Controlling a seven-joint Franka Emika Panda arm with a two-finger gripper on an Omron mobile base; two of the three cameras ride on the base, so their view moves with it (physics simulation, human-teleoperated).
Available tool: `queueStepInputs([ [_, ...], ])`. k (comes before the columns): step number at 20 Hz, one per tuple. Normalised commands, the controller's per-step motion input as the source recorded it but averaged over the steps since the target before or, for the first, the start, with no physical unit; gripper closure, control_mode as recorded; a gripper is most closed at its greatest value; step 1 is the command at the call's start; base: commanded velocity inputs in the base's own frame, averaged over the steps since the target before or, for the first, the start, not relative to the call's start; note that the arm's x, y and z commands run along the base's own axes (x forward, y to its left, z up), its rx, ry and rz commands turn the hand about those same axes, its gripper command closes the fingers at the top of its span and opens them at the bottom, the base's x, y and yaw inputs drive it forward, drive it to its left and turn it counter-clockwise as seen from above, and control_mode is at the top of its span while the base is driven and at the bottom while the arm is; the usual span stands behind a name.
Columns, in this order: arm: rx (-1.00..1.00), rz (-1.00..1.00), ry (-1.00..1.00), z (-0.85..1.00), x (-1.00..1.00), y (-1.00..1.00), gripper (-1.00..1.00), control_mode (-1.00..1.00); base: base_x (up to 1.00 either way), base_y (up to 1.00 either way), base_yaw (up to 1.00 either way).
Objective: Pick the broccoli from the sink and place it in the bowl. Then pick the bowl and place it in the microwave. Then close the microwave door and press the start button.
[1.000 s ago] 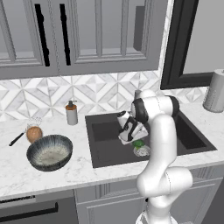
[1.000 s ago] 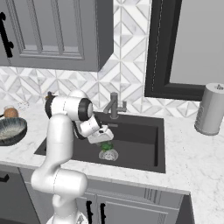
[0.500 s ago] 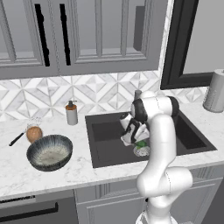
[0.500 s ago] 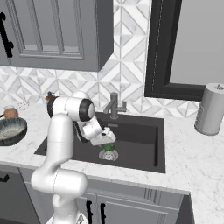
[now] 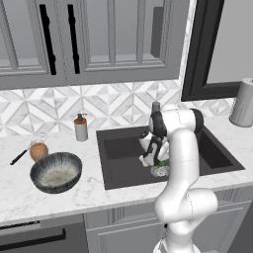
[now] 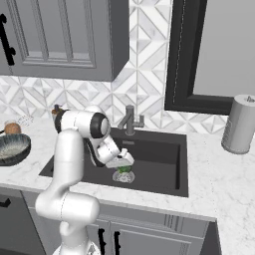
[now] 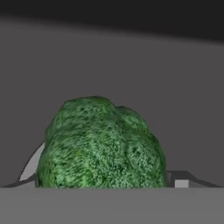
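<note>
A small green broccoli (image 7: pixel 100 144) lies on the floor of the dark grey sink (image 5: pixel 123 163), beside the round metal drain (image 6: pixel 123 177). My gripper (image 6: pixel 123 167) reaches down into the basin right over the broccoli (image 6: pixel 124 170), open, with the floret between its jaws; the fingertips are hidden in the hand view. From the left base camera the gripper (image 5: pixel 157 163) half covers the broccoli (image 5: pixel 163 162). The striped bowl (image 5: pixel 56 171) stands empty on the counter left of the sink (image 6: pixel 159 159), and its edge shows as the bowl (image 6: pixel 11 148). The microwave and its door are out of view.
A soap dispenser (image 5: pixel 80 128) and a round brown-orange item with a black handle (image 5: pixel 38 150) stand behind the bowl. The faucet (image 6: pixel 130 119) rises at the sink's back edge. A paper towel roll (image 6: pixel 240 123) stands on the right counter. Grey cabinets hang above.
The hand has dropped lower into the sink and now sits right down over the broccoli. Bowl and broccoli have not moved.
</note>
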Motion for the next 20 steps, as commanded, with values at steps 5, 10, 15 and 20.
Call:
queueStepInputs([
  [5,0.0,0.0,-0.02,-0.13,0.0,-0.07,1.0,-1.0,0.0,0.0,0.0],
  [10,-0.03,0.0,0.0,0.16,-0.09,0.22,1.0,-1.0,0.0,0.0,0.0],
  [15,-0.11,0.0,-0.09,0.65,-0.51,0.5,1.0,-1.0,0.0,0.0,0.0],
  [20,-0.08,-0.01,-0.14,0.76,-0.78,0.55,1.0,-1.0,0.0,0.0,0.0],
])
